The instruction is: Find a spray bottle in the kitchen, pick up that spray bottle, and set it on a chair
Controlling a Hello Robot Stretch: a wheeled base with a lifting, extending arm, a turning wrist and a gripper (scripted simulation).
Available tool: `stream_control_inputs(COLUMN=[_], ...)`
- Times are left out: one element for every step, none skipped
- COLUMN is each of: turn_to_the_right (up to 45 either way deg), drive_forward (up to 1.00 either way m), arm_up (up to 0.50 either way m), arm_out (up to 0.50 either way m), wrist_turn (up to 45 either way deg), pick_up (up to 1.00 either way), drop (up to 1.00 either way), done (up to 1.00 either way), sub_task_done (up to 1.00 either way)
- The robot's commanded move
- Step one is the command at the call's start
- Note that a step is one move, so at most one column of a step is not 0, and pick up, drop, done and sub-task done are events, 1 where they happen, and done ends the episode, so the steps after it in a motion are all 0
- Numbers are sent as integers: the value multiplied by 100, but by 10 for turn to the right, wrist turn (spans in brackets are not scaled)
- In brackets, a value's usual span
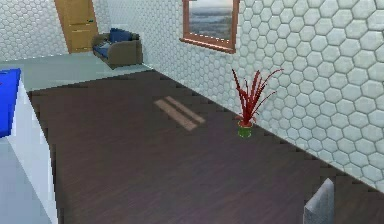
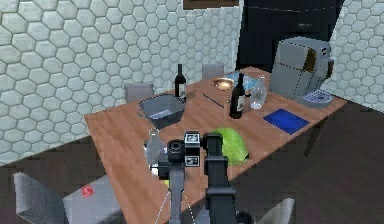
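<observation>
In the arm side view my arm rises from the bottom edge over the near side of a long wooden table. Its two white marked squares sit at the far end, with the gripper just left of them. A pale, see-through bottle-like thing stands on the table right at the gripper, so I cannot tell whether the gripper holds anything. Grey chairs stand around the table: one at the bottom left with a small red thing on its seat, and others at the far side.
The table carries two dark bottles, a grey tray, a green lump, a clear jug, a blue pad and a coffee machine. Ahead lie dark floor, a red plant, an armchair and a door.
</observation>
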Motion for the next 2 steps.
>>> stream_control_inputs(turn_to_the_right=[0, 0], drive_forward=[0, 0], arm_up=[0, 0], arm_out=[0, 0], wrist_turn=[450, 450], pick_up=[0, 0], drop=[0, 0], done=[0, 0], sub_task_done=[0, 0])
